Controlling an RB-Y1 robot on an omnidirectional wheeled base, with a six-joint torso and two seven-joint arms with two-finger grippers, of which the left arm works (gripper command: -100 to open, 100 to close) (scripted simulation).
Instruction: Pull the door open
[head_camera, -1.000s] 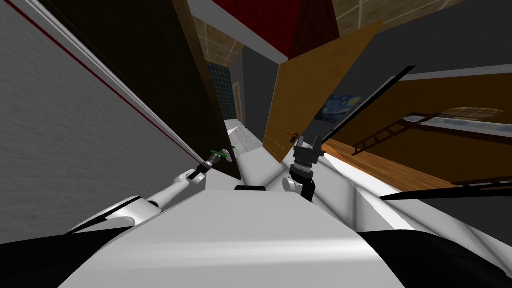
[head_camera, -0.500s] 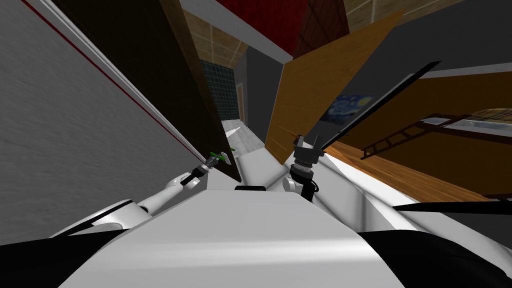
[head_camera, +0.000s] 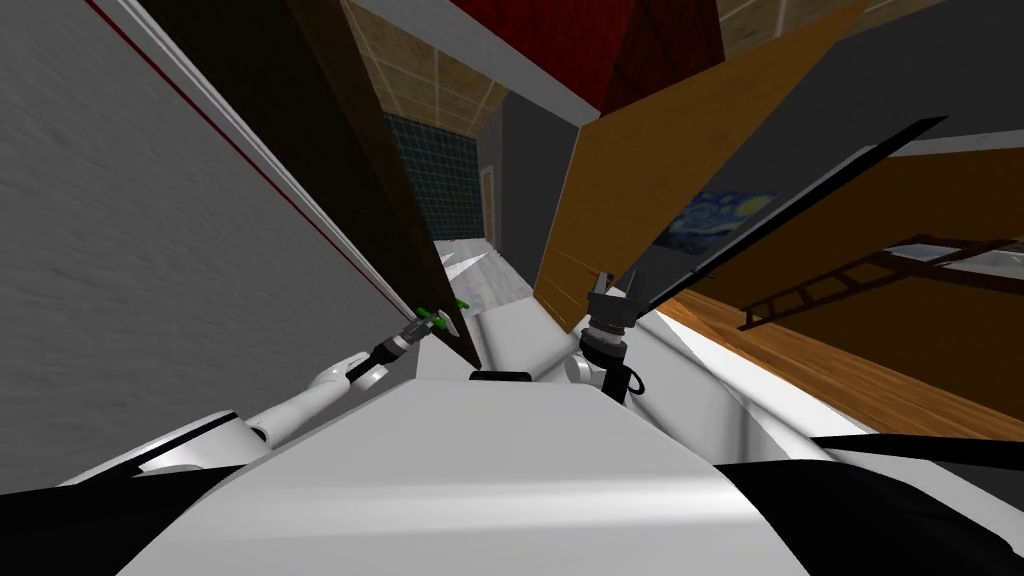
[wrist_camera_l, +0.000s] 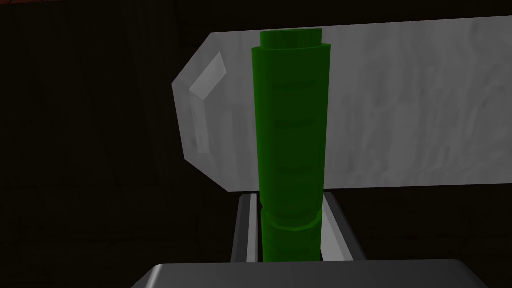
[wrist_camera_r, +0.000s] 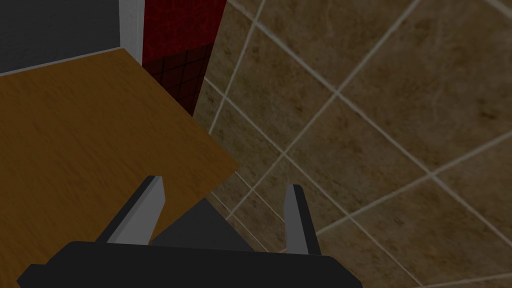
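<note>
Dark brown door slab (head_camera: 340, 170), standing at robot's left, appears part-open. Its green cylindrical handle (wrist_camera_l: 290, 125), on a pale grey plate (wrist_camera_l: 400, 110), is clamped betw. fingers of L claw (wrist_camera_l: 289, 200). R claw (wrist_camera_r: 225, 184) spread, empty, nr orange-brown wooden panel (wrist_camera_r: 75, 150). Risk: handle may slip from the thin blades if the pull strays off the door's arc.

Grey wall (head_camera: 150, 260) fills the left of my head view. Right of centre: starry blue painting (head_camera: 716, 214), dark ladder-like rack (head_camera: 850, 281), wood floor (head_camera: 790, 350). Top: red wall (head_camera: 560, 40), tan tiles (head_camera: 440, 85).
</note>
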